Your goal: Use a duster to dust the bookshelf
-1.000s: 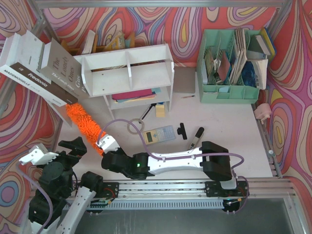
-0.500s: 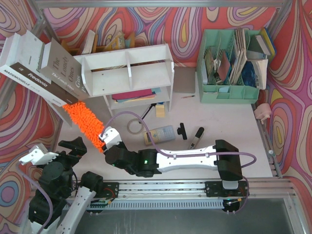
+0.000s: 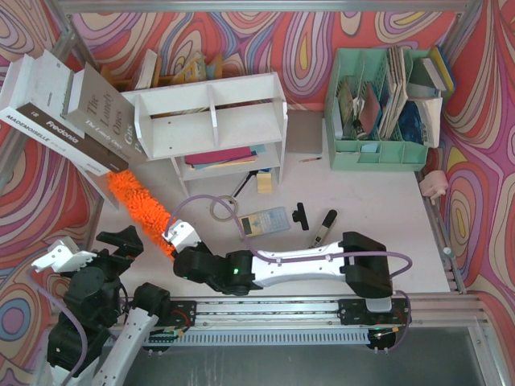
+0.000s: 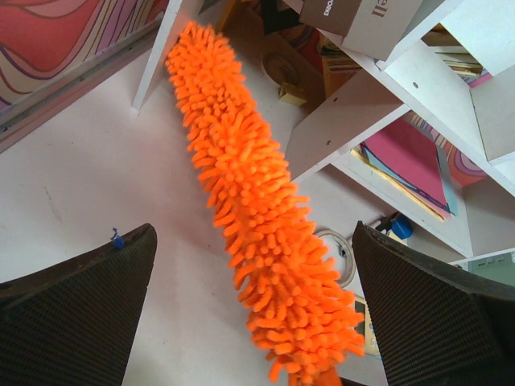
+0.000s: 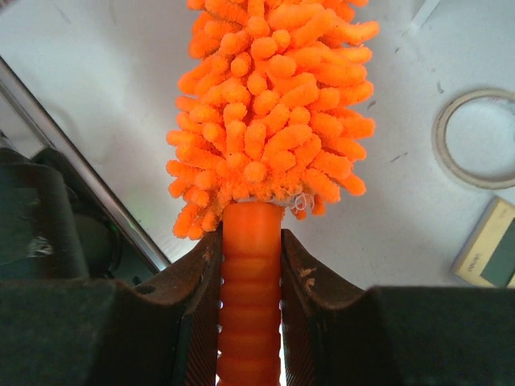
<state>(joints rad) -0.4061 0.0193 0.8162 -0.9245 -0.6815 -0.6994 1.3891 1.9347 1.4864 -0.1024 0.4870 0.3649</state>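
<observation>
The white bookshelf (image 3: 211, 121) stands at the back left; its underside shows in the left wrist view (image 4: 386, 96). The orange fluffy duster (image 3: 143, 205) is held slanted above the table, its tip under the shelf's left end and the leaning books. My right gripper (image 3: 179, 236) is shut on the duster's ribbed orange handle (image 5: 249, 273), just below the fluffy head (image 5: 269, 104). My left gripper (image 3: 127, 241) is open and empty, near the left front. In its view (image 4: 253, 233) the duster (image 4: 257, 217) runs between the fingers (image 4: 72, 305) but well beyond them.
Large books (image 3: 68, 112) lean against the shelf's left end. A tape ring (image 3: 219, 209), a small calculator-like device (image 3: 264, 220) and black markers (image 3: 322, 227) lie on the table in front of the shelf. A mint green organizer (image 3: 386, 104) stands at the back right.
My right gripper pushed the duster up toward the shelf, then drew back down and left to about where it began. The left arm has not moved.
</observation>
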